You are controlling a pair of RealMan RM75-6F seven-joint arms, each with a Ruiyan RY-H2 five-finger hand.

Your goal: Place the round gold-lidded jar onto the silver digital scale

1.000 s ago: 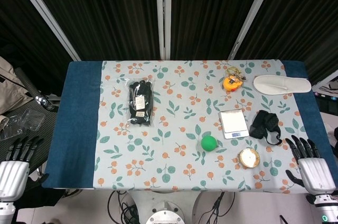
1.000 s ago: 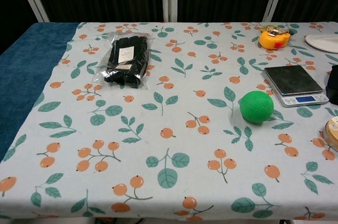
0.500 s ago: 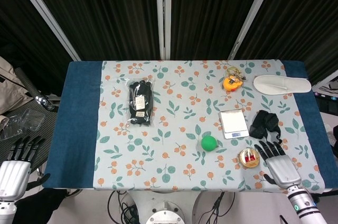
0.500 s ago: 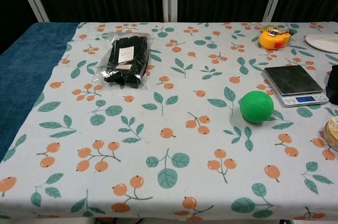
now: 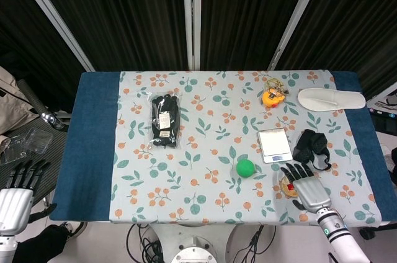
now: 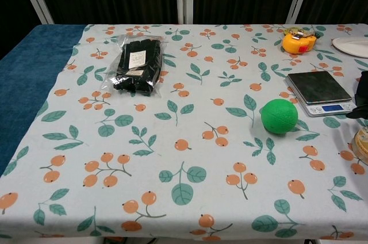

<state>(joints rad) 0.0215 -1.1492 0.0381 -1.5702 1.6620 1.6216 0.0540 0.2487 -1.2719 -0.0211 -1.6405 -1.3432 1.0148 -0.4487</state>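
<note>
While the right hand (image 5: 305,186), fingers spread, covers most of the round gold-lidded jar (image 5: 287,185), contact is unclear; the silver digital scale (image 5: 274,144) lies at 11 o'clock. Left hand (image 5: 17,193) hangs off the counter (image 5: 93,151), fingers apart.

Head view looks steeply down from high above the table's (image 5: 93,151) near edge, whole top in frame. Chest view sits low and close, facing across the cloth. Both share the green ball (image 5: 245,167) and scale (image 6: 318,91).
</note>
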